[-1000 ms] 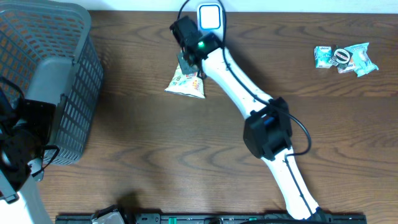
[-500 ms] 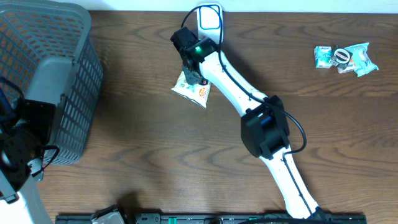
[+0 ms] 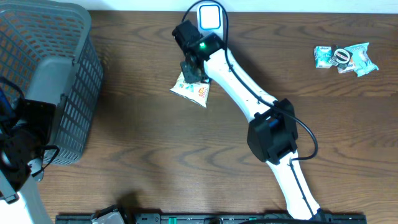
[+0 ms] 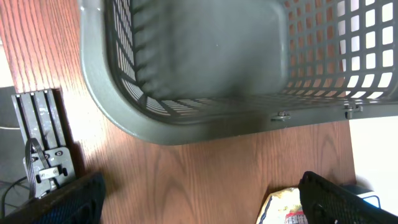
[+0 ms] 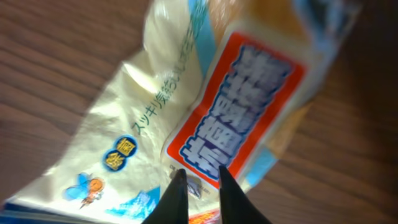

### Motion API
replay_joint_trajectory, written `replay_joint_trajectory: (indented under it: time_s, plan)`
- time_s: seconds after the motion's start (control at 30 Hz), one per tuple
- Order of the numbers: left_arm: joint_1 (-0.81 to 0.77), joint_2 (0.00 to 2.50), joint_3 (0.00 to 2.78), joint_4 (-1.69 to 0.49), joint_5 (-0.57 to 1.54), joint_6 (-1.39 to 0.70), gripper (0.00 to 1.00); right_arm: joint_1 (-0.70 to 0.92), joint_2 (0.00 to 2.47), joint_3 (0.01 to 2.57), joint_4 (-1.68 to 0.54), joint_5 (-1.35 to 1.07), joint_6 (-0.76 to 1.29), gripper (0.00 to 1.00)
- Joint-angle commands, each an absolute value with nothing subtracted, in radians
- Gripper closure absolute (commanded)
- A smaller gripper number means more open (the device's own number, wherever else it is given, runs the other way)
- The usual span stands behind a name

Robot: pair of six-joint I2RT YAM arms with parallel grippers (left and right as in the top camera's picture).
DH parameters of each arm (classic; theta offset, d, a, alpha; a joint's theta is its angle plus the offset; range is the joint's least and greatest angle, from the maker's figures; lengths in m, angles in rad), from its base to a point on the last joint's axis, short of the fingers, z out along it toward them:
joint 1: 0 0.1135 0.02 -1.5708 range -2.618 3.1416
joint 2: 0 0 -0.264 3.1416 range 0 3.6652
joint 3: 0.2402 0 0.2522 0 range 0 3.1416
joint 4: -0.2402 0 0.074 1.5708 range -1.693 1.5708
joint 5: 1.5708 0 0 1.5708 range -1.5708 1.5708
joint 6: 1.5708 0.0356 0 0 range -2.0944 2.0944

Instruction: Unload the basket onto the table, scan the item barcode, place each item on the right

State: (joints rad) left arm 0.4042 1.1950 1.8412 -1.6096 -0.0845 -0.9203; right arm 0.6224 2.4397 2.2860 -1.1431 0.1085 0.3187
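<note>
Right pincer [image 5: 200, 173] clamped on snack bag [image 3: 191, 91]; bag shifted toward me within last second, near scanner [image 3: 209, 17] at surface far edge. Left pincer [image 4: 202, 202] wide. Scan pending.

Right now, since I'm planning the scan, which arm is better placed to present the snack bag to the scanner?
Right. The right fingers pinch the snack bag beside the scanner; the left fingers stand open by the basket.

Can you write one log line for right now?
right gripper: shut on snack bag | left gripper: open, empty | scanner: apart from snack bag
</note>
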Motion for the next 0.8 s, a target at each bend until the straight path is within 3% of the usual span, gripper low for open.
replay_joint_trajectory:
  time_s: [0.0, 0.37, 0.63, 0.77]
  plan:
    - [0.409, 1.195, 1.848, -1.657, -0.094, -0.926, 0.02, 0.653, 2.470, 2.181, -1.125, 0.094, 0.352, 0.96]
    - [0.409, 1.195, 1.848, -1.657, -0.094, -0.926, 0.02, 0.725, 2.417, 2.132, -1.256, 0.099, 0.373, 0.99]
    - [0.409, 1.195, 1.848, -1.657, -0.094, -0.926, 0.02, 0.723, 2.260, 2.132, -1.168, 0.246, 0.373, 0.99]
    - [0.409, 1.195, 1.848, -1.657, -0.094, -0.926, 0.03, 0.692, 2.219, 2.132, -1.033, 0.347, 0.373, 0.87]
